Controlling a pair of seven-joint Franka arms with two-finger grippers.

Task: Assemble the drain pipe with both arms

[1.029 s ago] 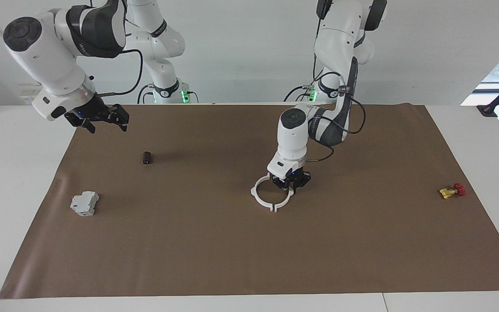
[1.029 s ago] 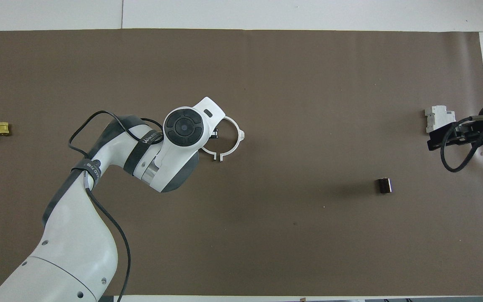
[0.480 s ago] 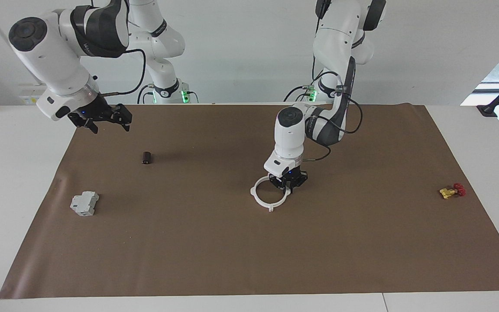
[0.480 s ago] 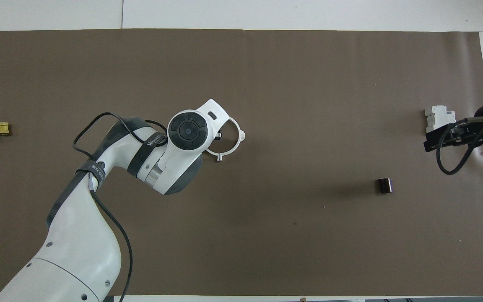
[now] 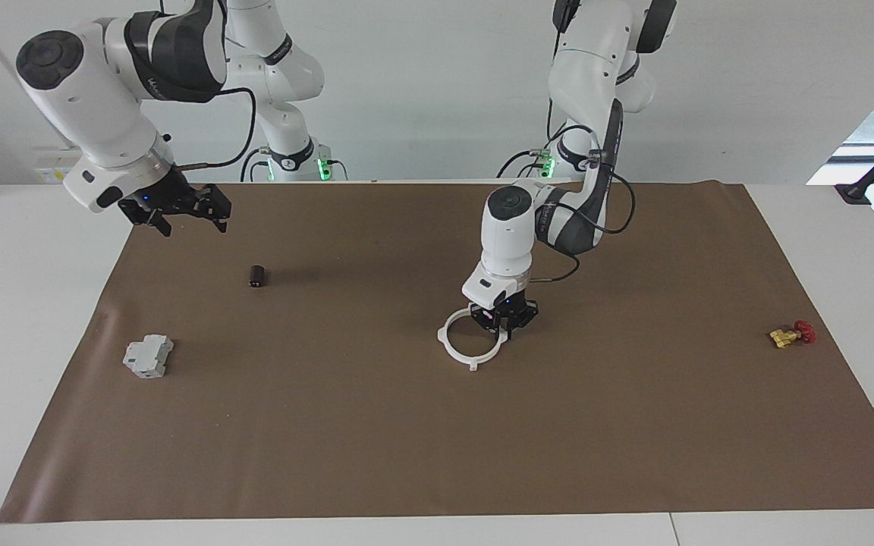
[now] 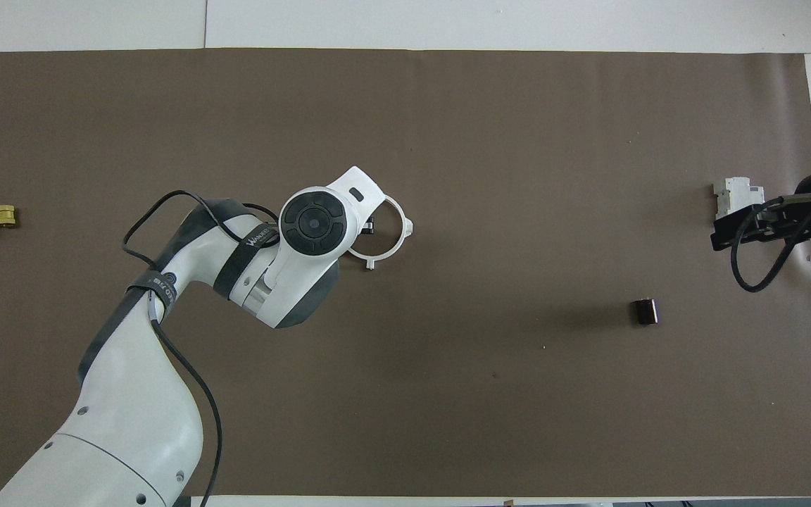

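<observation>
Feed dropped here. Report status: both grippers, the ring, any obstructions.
Left gripper down at the white ring, on its rim. Right gripper open, waiting in the air at its own end of the brown mat. Ring flat on mat, reads closed. Nothing beside it.

Thin white plastic drain pipe ring (image 5: pixel 469 343) (image 6: pixel 386 239), outer tabs, closed, flat, mid brown paper mat (image 5: pixel 437 425).
</observation>
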